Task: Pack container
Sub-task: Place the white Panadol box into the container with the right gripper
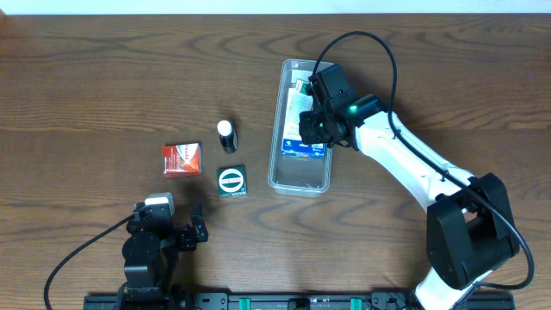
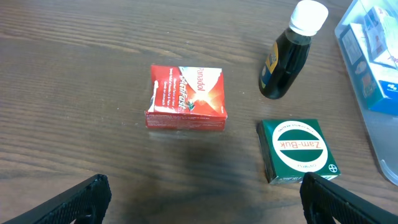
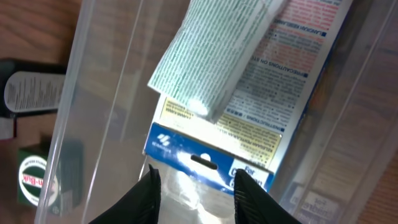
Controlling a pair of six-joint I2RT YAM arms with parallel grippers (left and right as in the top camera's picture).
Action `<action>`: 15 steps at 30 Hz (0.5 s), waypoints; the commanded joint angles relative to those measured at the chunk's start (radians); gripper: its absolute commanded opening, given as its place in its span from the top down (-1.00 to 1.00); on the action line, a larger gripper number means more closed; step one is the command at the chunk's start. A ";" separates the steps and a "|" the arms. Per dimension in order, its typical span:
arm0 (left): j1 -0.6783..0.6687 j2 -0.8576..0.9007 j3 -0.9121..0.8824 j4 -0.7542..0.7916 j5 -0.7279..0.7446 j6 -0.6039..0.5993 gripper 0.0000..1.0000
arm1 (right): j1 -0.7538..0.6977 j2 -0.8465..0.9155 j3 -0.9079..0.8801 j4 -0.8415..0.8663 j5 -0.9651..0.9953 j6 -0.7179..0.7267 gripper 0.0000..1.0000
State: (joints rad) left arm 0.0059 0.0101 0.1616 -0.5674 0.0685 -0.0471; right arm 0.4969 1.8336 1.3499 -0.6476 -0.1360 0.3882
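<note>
The clear plastic container (image 1: 298,184) lies lengthwise at the table's middle. It holds a blue-headed packet (image 1: 303,145) and a white box with green print (image 3: 211,56). My right gripper (image 1: 315,129) hangs over the container. In the right wrist view its fingers (image 3: 196,174) are apart above the packet's blue header end (image 3: 211,152), inside the container's wall (image 3: 93,93). My left gripper (image 1: 186,234) is open and empty near the front edge, and the left wrist view shows its fingers (image 2: 204,186) wide apart. The container's edge also shows in the left wrist view (image 2: 379,146).
Left of the container stand a red Panadol box (image 1: 182,159) (image 2: 185,98), a green Zam-Buk box (image 1: 231,181) (image 2: 298,150) and a dark bottle with a white cap (image 1: 226,135) (image 2: 289,53). The bottle (image 3: 31,93) and the green box (image 3: 37,180) also show in the right wrist view.
</note>
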 commanded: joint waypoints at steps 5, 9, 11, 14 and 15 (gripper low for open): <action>0.006 -0.006 -0.013 0.005 0.003 0.017 -0.96 | -0.003 -0.132 0.015 -0.121 0.027 -0.003 0.19; 0.006 -0.006 -0.013 0.005 0.003 0.017 -0.96 | 0.000 -0.157 0.015 -0.157 0.036 -0.003 0.15; 0.006 -0.006 -0.013 0.005 0.003 0.017 -0.96 | 0.000 -0.158 0.015 -0.167 0.037 -0.003 0.15; 0.006 -0.006 -0.013 0.025 0.003 0.017 -0.96 | -0.007 -0.177 0.015 -0.189 0.060 0.008 0.16; 0.006 -0.006 -0.013 0.048 0.003 0.017 -0.96 | -0.016 -0.192 0.015 -0.195 0.068 0.025 0.13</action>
State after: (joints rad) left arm 0.0059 0.0101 0.1616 -0.5571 0.0685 -0.0471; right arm 0.4957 1.6798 1.3514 -0.8341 -0.1047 0.3889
